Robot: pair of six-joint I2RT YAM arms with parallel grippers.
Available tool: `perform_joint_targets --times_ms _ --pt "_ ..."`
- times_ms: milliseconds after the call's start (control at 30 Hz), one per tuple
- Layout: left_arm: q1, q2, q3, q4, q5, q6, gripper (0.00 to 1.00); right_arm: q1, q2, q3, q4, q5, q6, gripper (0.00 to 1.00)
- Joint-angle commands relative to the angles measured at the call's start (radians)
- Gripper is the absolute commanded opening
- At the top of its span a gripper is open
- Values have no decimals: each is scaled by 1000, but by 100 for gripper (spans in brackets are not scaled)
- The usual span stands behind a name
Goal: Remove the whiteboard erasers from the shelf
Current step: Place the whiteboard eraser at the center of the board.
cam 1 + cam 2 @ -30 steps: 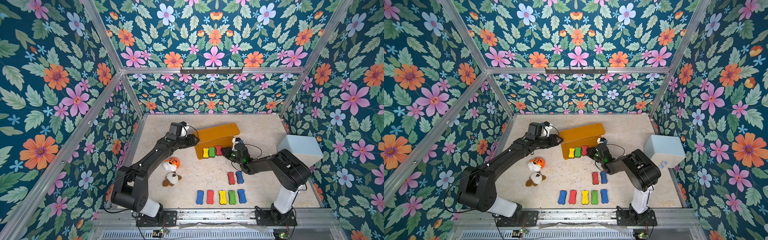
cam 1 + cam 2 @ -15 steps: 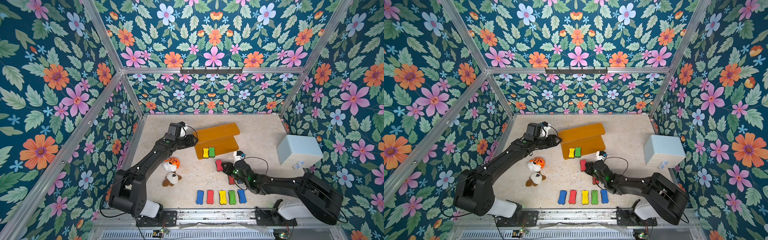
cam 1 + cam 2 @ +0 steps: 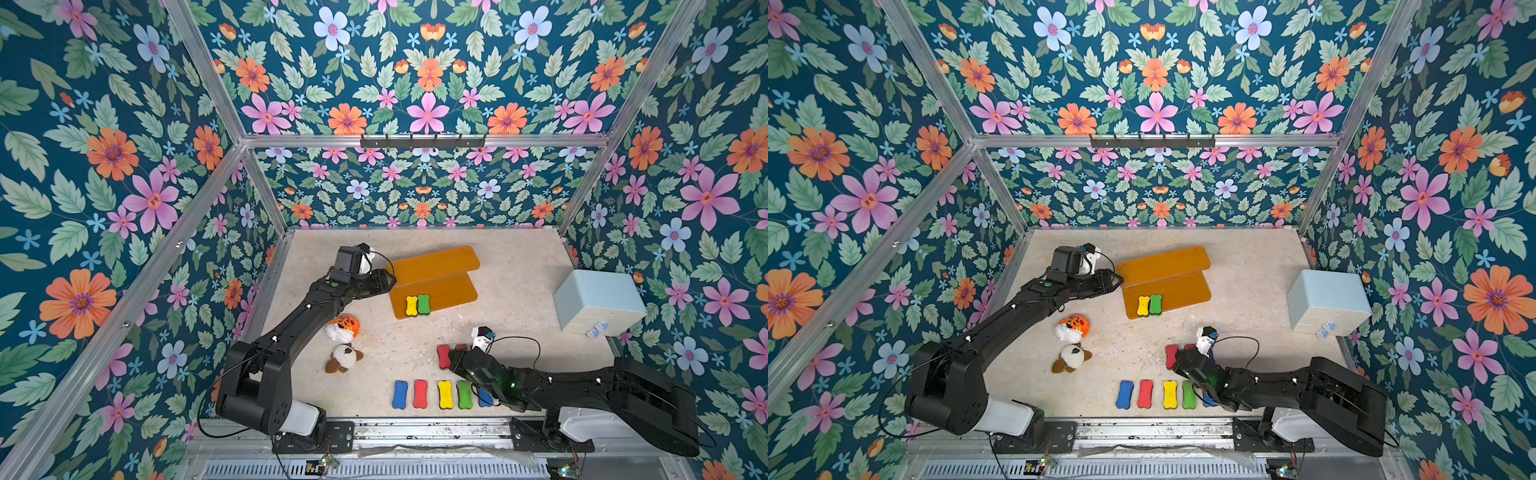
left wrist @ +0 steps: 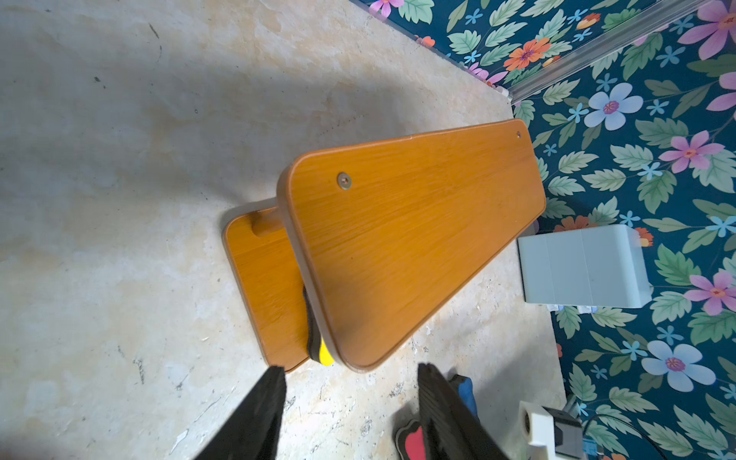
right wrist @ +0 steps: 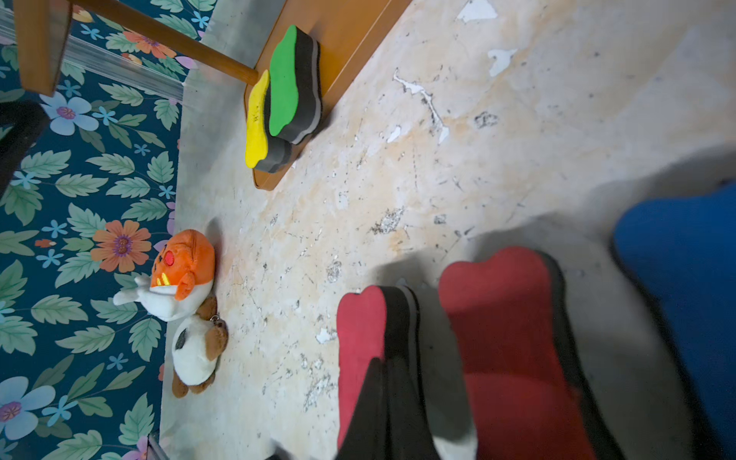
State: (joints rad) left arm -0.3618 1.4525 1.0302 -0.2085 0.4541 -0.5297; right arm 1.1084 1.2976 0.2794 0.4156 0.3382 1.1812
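While the right gripper (image 5: 388, 374) is clamped on one red bone-shaped foam eraser (image 5: 358, 330), a second red eraser (image 5: 502, 318) and one blue eraser (image 5: 677, 286) lie beside its fingers (image 5: 378, 402), with a row of five more (image 3: 444, 394) behind. Bare mottled beige tabletop (image 3: 395, 336) runs ahead to the orange-brown two-tier wooden shelf (image 3: 434, 264), where one yellow eraser (image 3: 411, 305) and one green eraser (image 3: 423, 304) touch at the front edge of the lower board (image 3: 444, 291). The left gripper (image 4: 351, 374), fingers (image 4: 263, 410) apart and empty, hangs just off the shelf's end.

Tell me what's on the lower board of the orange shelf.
A yellow eraser and a green eraser, side by side at its front edge. The upper board covers the rear strip, hiding whatever lies there.
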Motion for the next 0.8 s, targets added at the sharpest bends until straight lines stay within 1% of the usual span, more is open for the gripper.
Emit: perform_joint_targets --times_ms 0,167,333,633,767 --pt "1 -6 -1 17 1 -1 59 2 -3 -2 -14 22 12 0" --pt "1 -2 0 18 2 -1 59 4 -4 -7 -21 8 13 0" --pt "1 3 0 18 1 -1 59 4 13 -13 -9 -11 15 3" --pt "0 6 1 18 0 -1 59 4 23 1 -20 -27 -2 11" --pt "1 6 1 19 -1 -1 59 3 -1 14 -58 -18 -14 18"
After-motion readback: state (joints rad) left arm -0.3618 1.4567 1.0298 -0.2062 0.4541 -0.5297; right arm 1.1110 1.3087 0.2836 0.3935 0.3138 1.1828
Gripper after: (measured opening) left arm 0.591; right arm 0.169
